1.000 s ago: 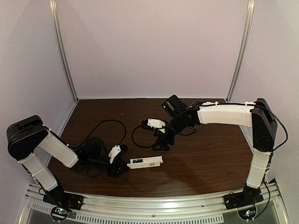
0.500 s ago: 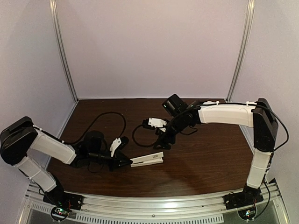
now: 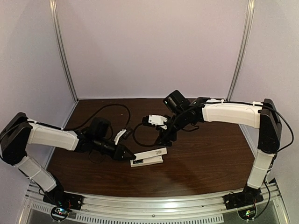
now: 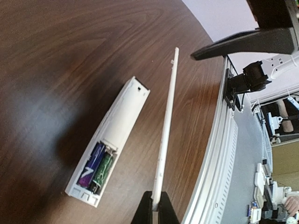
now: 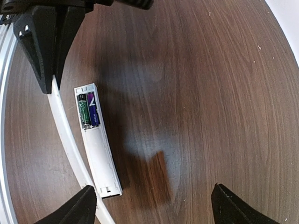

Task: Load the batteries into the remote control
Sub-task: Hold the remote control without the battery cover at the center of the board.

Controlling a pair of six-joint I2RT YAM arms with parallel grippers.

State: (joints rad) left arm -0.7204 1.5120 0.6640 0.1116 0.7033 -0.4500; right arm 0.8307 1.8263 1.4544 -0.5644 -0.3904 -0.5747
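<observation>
Showing dark wood grain right across the table [image 5: 210, 93], smooth, with a soft sheen where the light falls. Now reading smooth white plastic, close to matt, on the remote [image 5: 100, 154] and on the thin cover strip [image 4: 167, 121], with a glossy printed wrap on the batteries [image 5: 88, 110]. Matt black plastic on the left gripper [image 4: 153, 203] and the right gripper [image 5: 155, 203], and pale ribbed metal with a dull shine along the rail [image 4: 210, 163].
</observation>
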